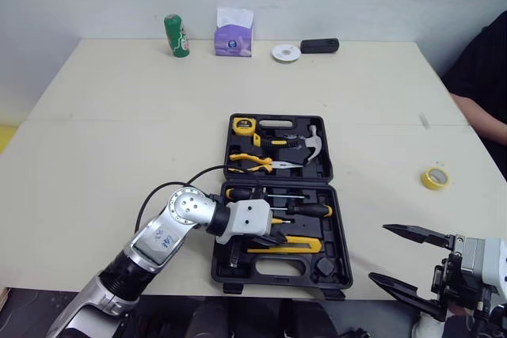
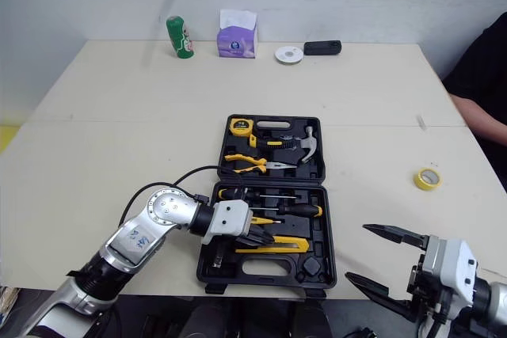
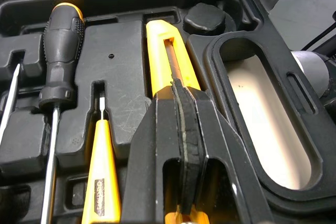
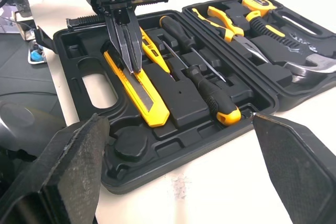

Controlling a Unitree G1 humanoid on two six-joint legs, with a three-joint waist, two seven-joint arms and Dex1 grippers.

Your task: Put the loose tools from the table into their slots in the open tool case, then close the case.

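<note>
Left gripper (image 4: 132,66) here, its 2 fingers pressed together, tips resting on the yellow utility knife (image 4: 144,95), which lies in its slot directly beneath them inside the black moulded tool case (image 1: 344,267). That knife looks light, stiff, smooth-sided plastic, likely slippery; best pinched across its long flat flanks. Just beside the fingers, a ribbed-handled screwdriver (image 4: 210,95). Right gripper (image 1: 379,252) hangs spread wide, holding nothing.

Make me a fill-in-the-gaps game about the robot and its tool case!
The left gripper is shut over a knife coloured ___. The right gripper has its fingers ___. The tape roll lies on the table, on the case's ___ side. The can is coloured ___.
Missing words: yellow, open, right, green.
</note>
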